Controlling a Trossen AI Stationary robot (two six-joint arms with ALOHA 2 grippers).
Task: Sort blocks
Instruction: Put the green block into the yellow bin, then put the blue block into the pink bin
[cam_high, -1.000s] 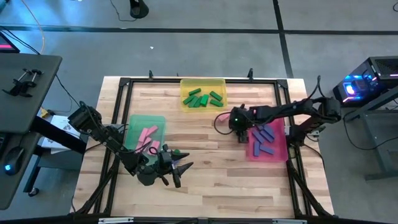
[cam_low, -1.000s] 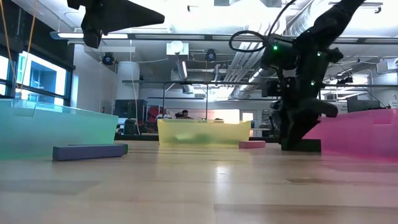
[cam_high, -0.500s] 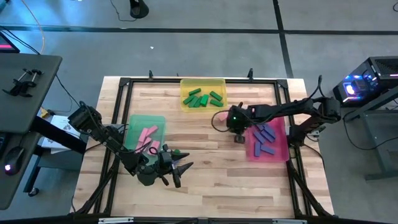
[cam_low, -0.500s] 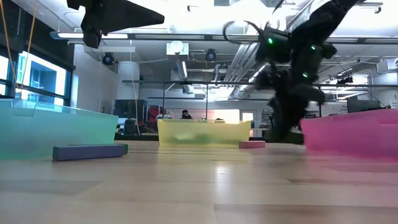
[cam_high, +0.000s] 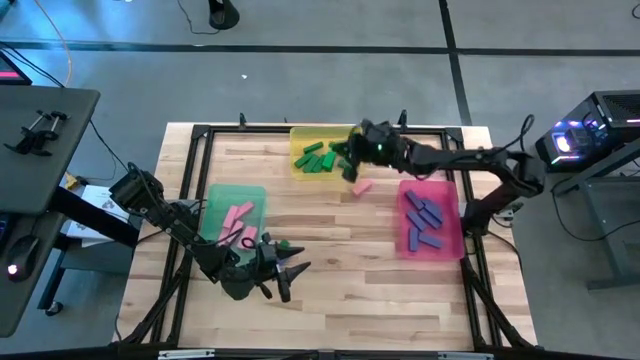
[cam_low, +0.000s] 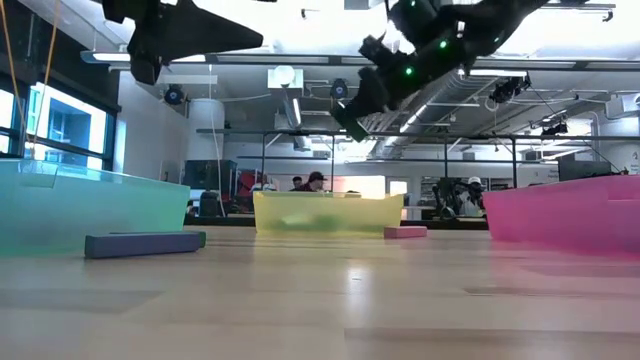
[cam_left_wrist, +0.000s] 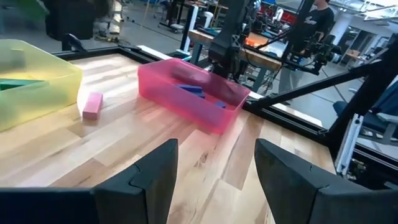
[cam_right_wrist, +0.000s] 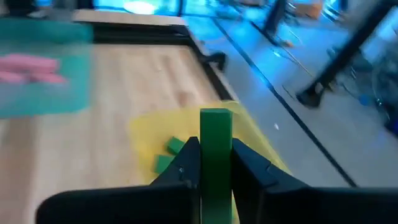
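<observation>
One green block stands clamped in the right pincer, raised at the yellow tray's right rim, above the green blocks inside. A pink block lies on the counter just right of that tray. The left pincer hangs released, well apart toward the counter's near edge.

trays: three, namely yellow tray, green tray, pink tray
green blocks: cluster in yellow tray, count unclear
pink blocks in green tray: about five
purple blocks in pink tray: about five
loose pink block beside yellow tray: one
</observation>
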